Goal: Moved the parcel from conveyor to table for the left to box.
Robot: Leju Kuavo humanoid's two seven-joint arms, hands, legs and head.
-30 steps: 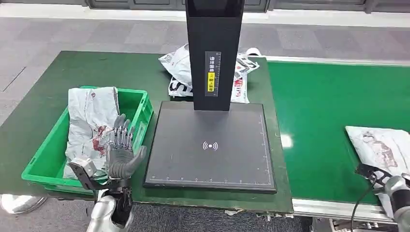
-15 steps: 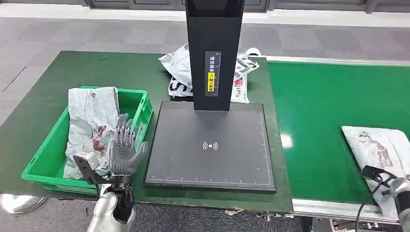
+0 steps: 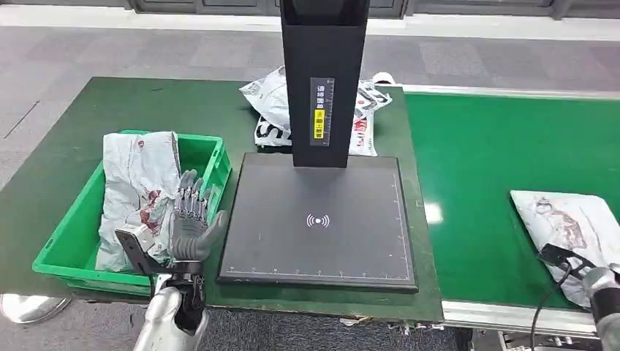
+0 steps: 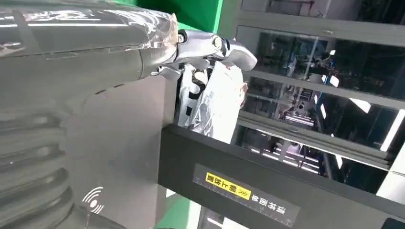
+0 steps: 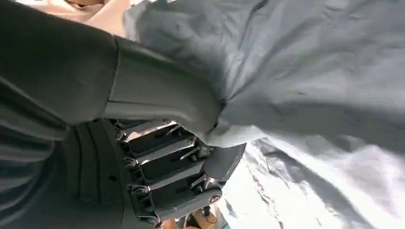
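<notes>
The right hand (image 5: 167, 157) has its thumb and fingers closed on a fold of the grey plastic parcel (image 3: 566, 227); the right wrist view shows the thumb pressed on one side of the bag and the darker fingers tucked under its edge, so it holds the parcel. In the head view the wrist sits at the lower right corner, with the parcel lying flat on the green conveyor (image 3: 497, 161), near its front edge and well apart from the counter (image 3: 88, 117).

The step in hand looks like the pick-up on the belt: the grip is made, but the parcel is not yet lifted clear. The next move calls for raising it and carrying it across to the black scanner plate (image 3: 318, 219) between the belt and the green bin (image 3: 212, 157). The bag is limp and may sag or slip, so the pinch needs to stay firm, and the path should keep clear of the black post (image 3: 322, 80) rising at the back of the plate.

The left hand (image 3: 188, 227) hovers upright at the bin's near right corner, fingers spread and holding nothing, ready to take over. The bin already holds one grey bag (image 3: 135, 183), and further white bags (image 3: 270, 110) lie behind the post.
</notes>
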